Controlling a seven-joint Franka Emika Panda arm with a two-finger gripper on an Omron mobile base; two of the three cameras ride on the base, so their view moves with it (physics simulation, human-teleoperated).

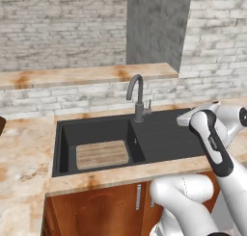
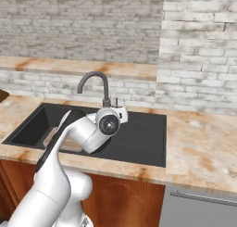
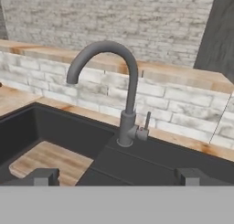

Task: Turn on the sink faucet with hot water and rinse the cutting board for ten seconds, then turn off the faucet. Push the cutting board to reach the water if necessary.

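The dark grey sink faucet (image 1: 139,98) (image 2: 99,85) (image 3: 128,90) stands upright behind the black sink (image 1: 169,136) (image 2: 143,138) (image 3: 151,159), its arched spout over the deep left basin. Its small side lever (image 3: 147,120) (image 1: 149,105) points up on the right of the base. No water is in view at the spout. The wooden cutting board (image 1: 102,154) (image 3: 45,161) lies flat on the deep basin's floor, towards its front. My gripper (image 3: 118,177) hovers open and empty over the shallow right section, facing the faucet, a short way in front of it. In the side views my hand (image 1: 190,117) (image 2: 111,122) hangs over that section.
A marbled beige counter (image 1: 24,153) (image 2: 199,147) surrounds the sink, with a raised ledge (image 1: 87,76) and a brick wall behind. A dark object (image 1: 1,124) pokes in at the left edge. Wooden cabinet doors (image 1: 96,211) sit below the counter.
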